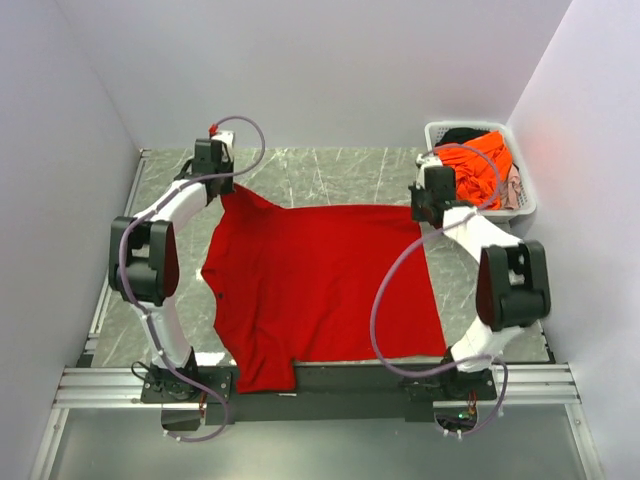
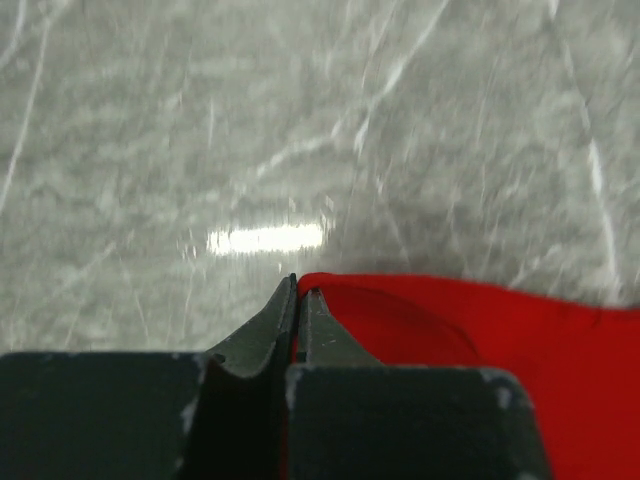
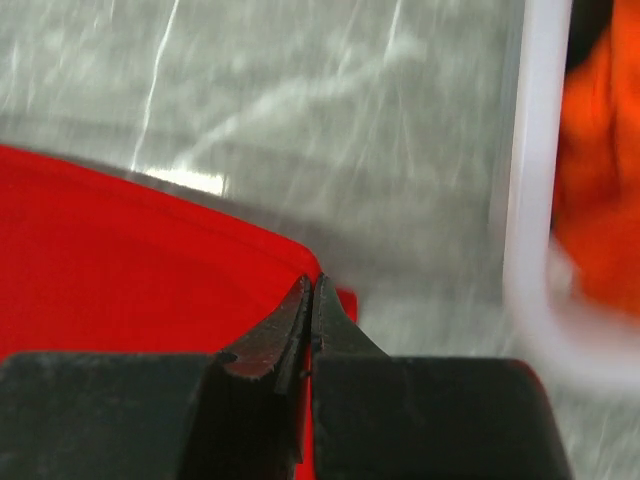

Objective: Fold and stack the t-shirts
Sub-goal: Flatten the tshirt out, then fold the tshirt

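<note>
Red shirt covers table middle through to near edge. Open lanes: strip along far edge, strip along left edge. Basket blocks far right corner, right arm just beside it.

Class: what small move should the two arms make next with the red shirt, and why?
Probably keep both far corners raised and draw them towards the far edge. The left gripper and right gripper are each shut on a far corner of the red shirt, which is held up at its far edge and rumpled on its left side.
</note>
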